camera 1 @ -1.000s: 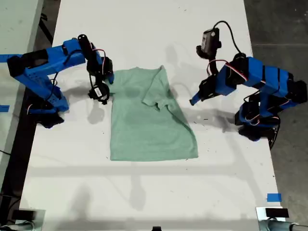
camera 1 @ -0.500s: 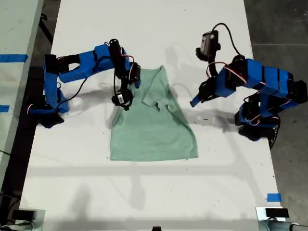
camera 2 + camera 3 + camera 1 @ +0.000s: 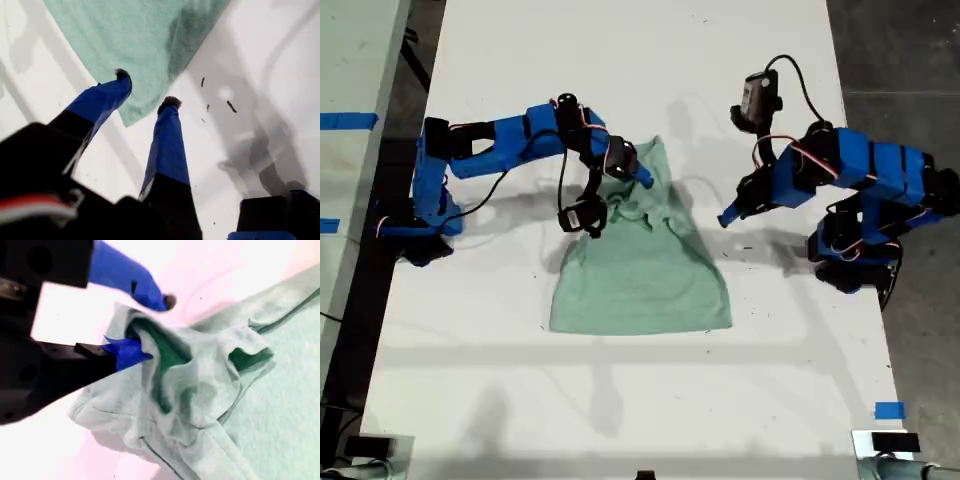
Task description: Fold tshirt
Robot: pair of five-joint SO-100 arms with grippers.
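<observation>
In the exterior view the tshirt [image 3: 640, 270] lay mid-table [image 3: 620, 400], pale mint green, its long axis running up and down the frame, straight hem nearest the bottom and top end rumpled. My second gripper [image 3: 638, 176] stood over that bunched top; my first gripper [image 3: 728, 215] hung off the cloth's right edge.

First wrist view: jaws [image 3: 145, 92] apart, empty, above a tshirt [image 3: 145, 45] corner.

Second wrist view: my second gripper [image 3: 155, 325] was spread, one finger [image 3: 127, 351] pressed into crumpled folds [image 3: 200, 390].
</observation>
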